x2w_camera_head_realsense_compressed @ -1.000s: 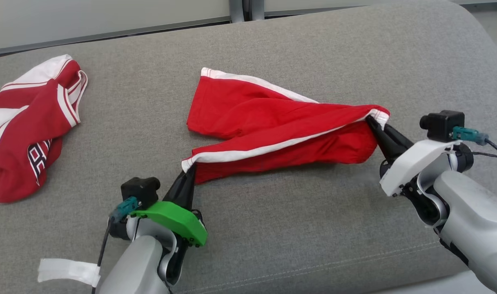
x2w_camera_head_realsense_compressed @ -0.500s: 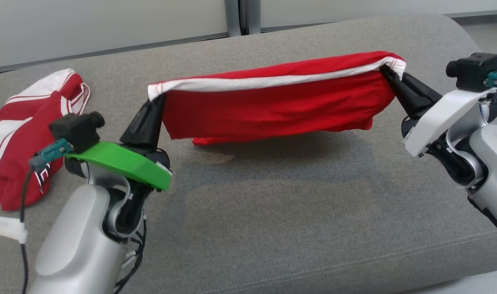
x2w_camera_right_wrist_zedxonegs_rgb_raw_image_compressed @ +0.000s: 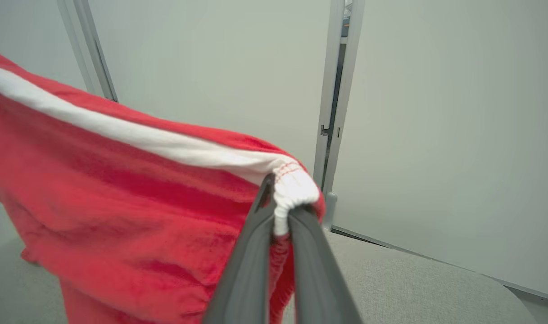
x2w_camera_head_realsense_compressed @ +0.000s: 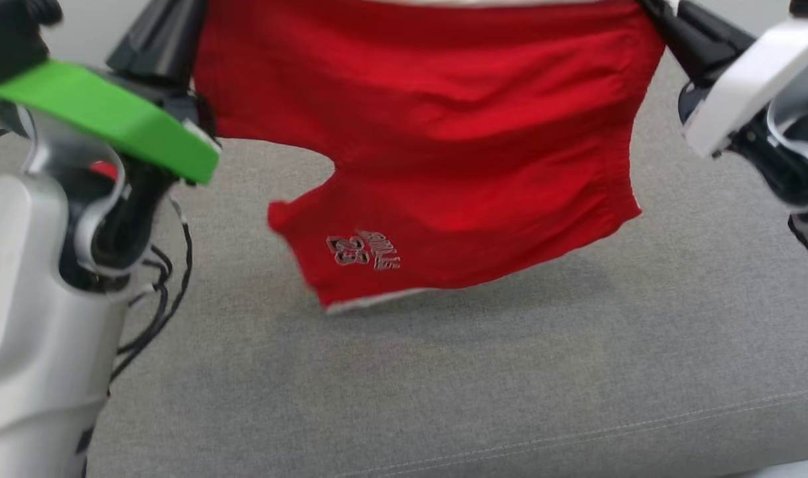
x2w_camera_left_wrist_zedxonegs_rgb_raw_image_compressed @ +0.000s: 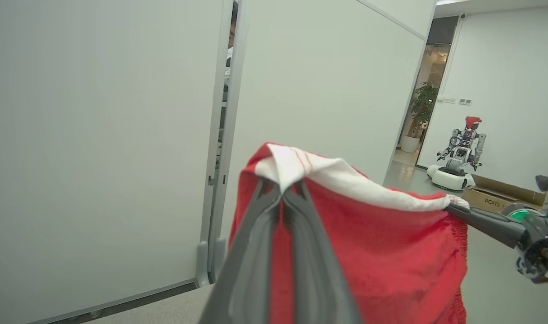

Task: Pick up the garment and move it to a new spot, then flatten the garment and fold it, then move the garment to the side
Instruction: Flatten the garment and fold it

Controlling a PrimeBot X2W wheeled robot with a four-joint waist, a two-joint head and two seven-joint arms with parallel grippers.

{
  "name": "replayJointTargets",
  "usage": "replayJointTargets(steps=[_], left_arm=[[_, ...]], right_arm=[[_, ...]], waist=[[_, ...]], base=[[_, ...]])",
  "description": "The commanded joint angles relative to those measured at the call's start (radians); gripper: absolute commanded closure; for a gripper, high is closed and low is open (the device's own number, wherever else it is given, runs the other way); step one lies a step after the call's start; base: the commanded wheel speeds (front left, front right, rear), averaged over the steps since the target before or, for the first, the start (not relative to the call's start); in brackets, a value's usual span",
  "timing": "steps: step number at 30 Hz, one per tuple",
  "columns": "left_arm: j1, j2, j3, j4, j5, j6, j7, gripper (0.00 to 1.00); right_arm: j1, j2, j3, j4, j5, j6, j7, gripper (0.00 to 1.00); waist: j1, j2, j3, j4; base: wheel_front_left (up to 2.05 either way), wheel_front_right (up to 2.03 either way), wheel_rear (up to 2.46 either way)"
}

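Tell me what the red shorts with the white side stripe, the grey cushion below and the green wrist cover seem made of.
Red shorts: soft matte knit, likely cotton jersey; it drapes and wrinkles, and the red waistband gathers like elastic.
Grey cushion: woven upholstery fabric, matte, with a heathered weave and a stitched seam.
Green wrist cover: rigid smooth plastic; flat, sharp-edged, evenly coloured.

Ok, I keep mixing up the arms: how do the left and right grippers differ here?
The left gripper has a green cover; the right gripper has a white cover. The left pinches a flat corner of the shorts; the right pinches a gathered, stitched corner. Both are shut on the shorts, holding them spread between them.
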Motion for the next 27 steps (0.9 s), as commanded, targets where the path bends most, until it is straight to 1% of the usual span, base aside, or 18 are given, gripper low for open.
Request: replayJointTargets(steps=[1,5,7,9,11,14,17,19,21,24,27], left_arm=[[-0.037,0.004,0.006,0.024,-0.009,0.013,0.017,1.0],[-0.165,-0.01,-0.001,0.135,0.006,0.027,0.058,1.0],[-0.242,-0.03,-0.007,0.202,0.019,0.032,0.058,1.0],[-0.328,-0.043,-0.008,0.271,0.048,0.031,0.031,1.0],[-0.415,-0.065,-0.001,0.333,0.075,0.035,-0.025,1.0],[-0.529,-0.103,0.02,0.427,0.112,0.04,-0.143,1.0],[-0.611,-0.146,0.048,0.505,0.113,0.039,-0.255,1.0],[-0.614,-0.176,0.049,0.558,0.1,0.018,-0.298,1.0],[-0.599,-0.194,0.031,0.597,0.101,-0.013,-0.325,1.0],[-0.53,-0.216,0.0,0.641,0.09,-0.05,-0.358,1.0],[-0.442,-0.235,-0.042,0.659,0.078,-0.075,-0.386,1.0]], right_arm=[[-0.032,0.018,-0.008,0.017,-0.012,0.0,0.013,1.0],[-0.155,0.075,-0.015,0.101,-0.056,0.0,0.041,1.0],[-0.235,0.108,-0.018,0.159,-0.091,0.0,0.036,1.0],[-0.321,0.143,-0.026,0.232,-0.136,0.0,0.012,1.0],[-0.407,0.174,-0.039,0.304,-0.19,0.0,-0.032,1.0],[-0.52,0.21,-0.07,0.419,-0.287,0.0,-0.14,1.0],[-0.601,0.236,-0.098,0.526,-0.37,-0.001,-0.239,1.0],[-0.619,0.247,-0.102,0.591,-0.409,-0.001,-0.291,1.0],[-0.619,0.26,-0.106,0.644,-0.42,-0.001,-0.331,1.0],[-0.565,0.273,-0.084,0.711,-0.401,-0.001,-0.369,1.0],[-0.484,0.265,-0.03,0.733,-0.363,-0.001,-0.397,1.0]], waist=[[0.0,-0.0001,0.026,0.014],[0.0,-0.0001,0.101,0.036],[0.0,-0.0001,0.152,0.046],[0.0,-0.0001,0.2,0.054],[0.0,-0.0001,0.243,0.062],[0.0,-0.0001,0.291,0.077],[0.0,-0.0001,0.345,0.097],[0.0,-0.0001,0.37,0.112],[0.0,-0.0001,0.397,0.127],[0.0,-0.0001,0.418,0.141],[0.0,-0.0001,0.418,0.154]], base=[[0.0,0.0,0.0],[0.0,0.0,0.0],[0.0,0.0,0.0],[0.0,0.0,0.0],[0.0,0.0,0.0],[0.0,0.0,0.0],[0.0,0.0,0.0],[0.0,0.0,0.0],[0.0,0.0,0.0],[0.0,0.0,0.0],[0.0,0.0,0.0]])
